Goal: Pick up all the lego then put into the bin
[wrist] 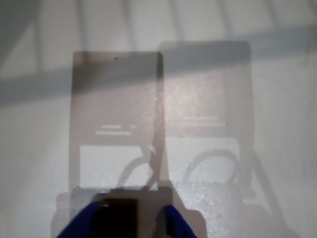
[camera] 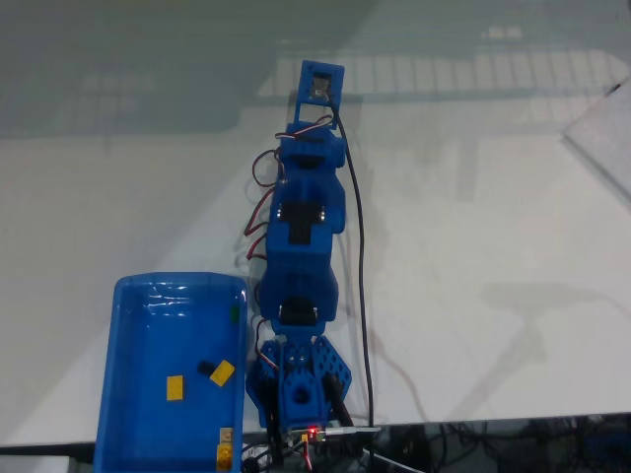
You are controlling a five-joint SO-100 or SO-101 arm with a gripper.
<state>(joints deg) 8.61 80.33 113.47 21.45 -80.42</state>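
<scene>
The blue bin (camera: 138, 335) lies at the lower left of the fixed view, beside the arm's base. On its floor are two yellow lego (camera: 175, 387) (camera: 223, 371) and one black lego (camera: 205, 368). The blue arm (camera: 306, 227) stretches straight up the picture to its wrist camera mount (camera: 320, 84), which hides the fingers. In the wrist view my gripper (wrist: 129, 220) points at the pale table; two blue fingertips (wrist: 81, 223) show at the bottom edge. A dark square block (wrist: 116, 218) sits between them, and contact is unclear.
A black cable (camera: 355, 246) runs along the arm's right side down to the base (camera: 296, 389). A pale sheet (camera: 601, 138) lies at the right edge. The table's front edge (camera: 493, 422) runs along the bottom. A small yellowish bit (camera: 225, 455) sits in the bin's near corner.
</scene>
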